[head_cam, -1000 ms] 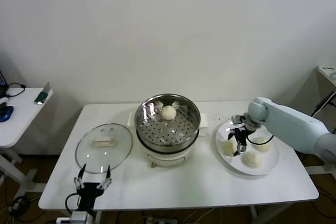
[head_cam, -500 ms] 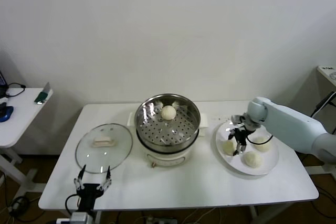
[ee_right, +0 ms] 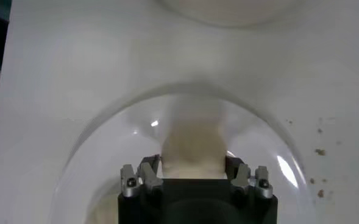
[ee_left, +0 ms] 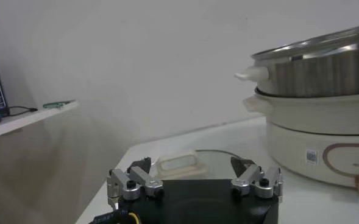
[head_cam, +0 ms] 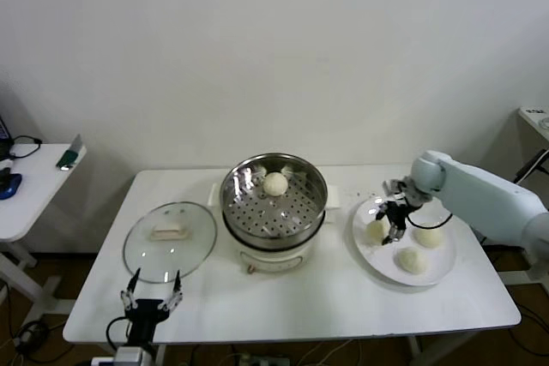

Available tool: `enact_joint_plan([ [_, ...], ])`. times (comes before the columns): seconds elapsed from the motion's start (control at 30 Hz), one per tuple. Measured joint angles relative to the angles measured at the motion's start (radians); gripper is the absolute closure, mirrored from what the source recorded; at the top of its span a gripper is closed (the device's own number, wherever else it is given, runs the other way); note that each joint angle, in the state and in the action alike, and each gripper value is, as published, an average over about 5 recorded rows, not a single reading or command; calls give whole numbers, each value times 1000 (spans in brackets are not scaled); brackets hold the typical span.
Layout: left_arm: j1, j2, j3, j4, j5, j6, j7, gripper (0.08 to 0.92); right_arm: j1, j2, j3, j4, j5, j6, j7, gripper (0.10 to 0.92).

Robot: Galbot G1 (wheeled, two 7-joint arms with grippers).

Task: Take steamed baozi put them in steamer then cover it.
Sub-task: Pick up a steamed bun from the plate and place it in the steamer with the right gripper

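The steamer (head_cam: 233,208) stands on its white pot base (head_cam: 273,258) at mid-table, with one baozi (head_cam: 275,183) inside. Three more baozi lie on a white plate (head_cam: 439,270) to the right. My right gripper (head_cam: 393,222) is over the plate's left side and is shut on the leftmost baozi (head_cam: 376,231). In the right wrist view that baozi (ee_right: 191,143) fills the gap between the fingers (ee_right: 150,172). The glass cover (head_cam: 169,240) lies flat left of the steamer. My left gripper (head_cam: 151,291) is parked, open and empty, near the front edge.
Two baozi (head_cam: 428,236) (head_cam: 411,261) lie on the plate beside the gripper. The left wrist view shows the cover's handle (ee_left: 178,164) ahead and the steamer (ee_left: 325,67) to one side. A small side table (head_cam: 34,186) stands off to the left.
My right gripper has moved slightly back and up over the plate, and the leftmost baozi has moved with it. The left arm has not moved.
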Motion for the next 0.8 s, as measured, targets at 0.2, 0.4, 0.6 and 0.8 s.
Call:
enact_joint_plan([
  [0.2, 4, -2, 11, -8, 0, 0, 1, 177, 206, 22, -143, 42, 146, -4, -7, 328],
  [0.4, 7, -2, 25, -24, 0, 0, 3, 177, 381, 87, -255, 74, 289, -23, -5, 329],
  [0.6, 17, 0, 35, -37, -2, -5, 4, 177, 466, 194, -313, 80, 413, -58, 15, 322],
  [0.8, 27, 2, 34, -49, -3, -12, 3, 177, 482, 319, -343, 59, 490, -94, 36, 321],
])
